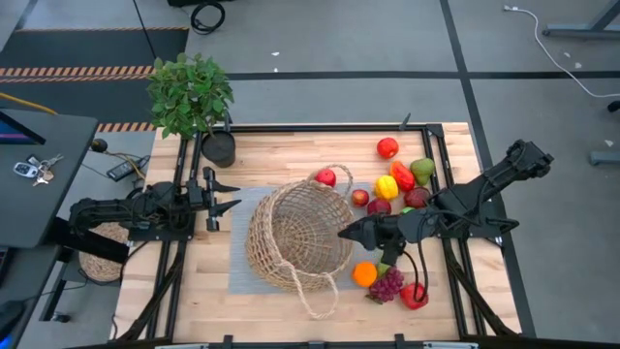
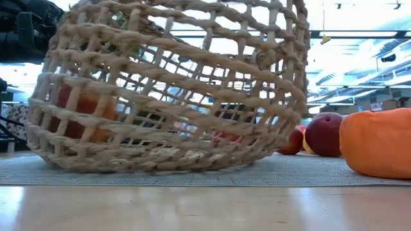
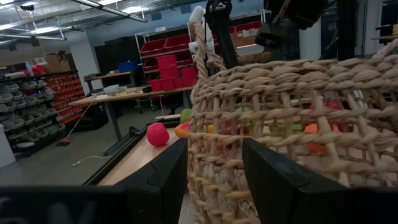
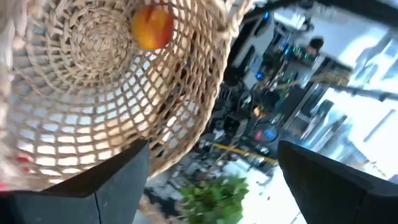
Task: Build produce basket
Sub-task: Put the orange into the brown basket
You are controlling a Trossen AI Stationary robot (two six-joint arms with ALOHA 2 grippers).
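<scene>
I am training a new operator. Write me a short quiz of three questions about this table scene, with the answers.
1. True or false: the potted plant stands inside the basket.
2. Which hand is at the basket's rim on the side of the produce pile? A) left hand B) right hand C) neither
3. Fill in: the basket lies on a grey ___.

Key
1. False: the plant stands outside the basket, near the table's edge.
2. B: the right hand is there, jaws open; the left hand waits open on the opposite side.
3. mat
</scene>
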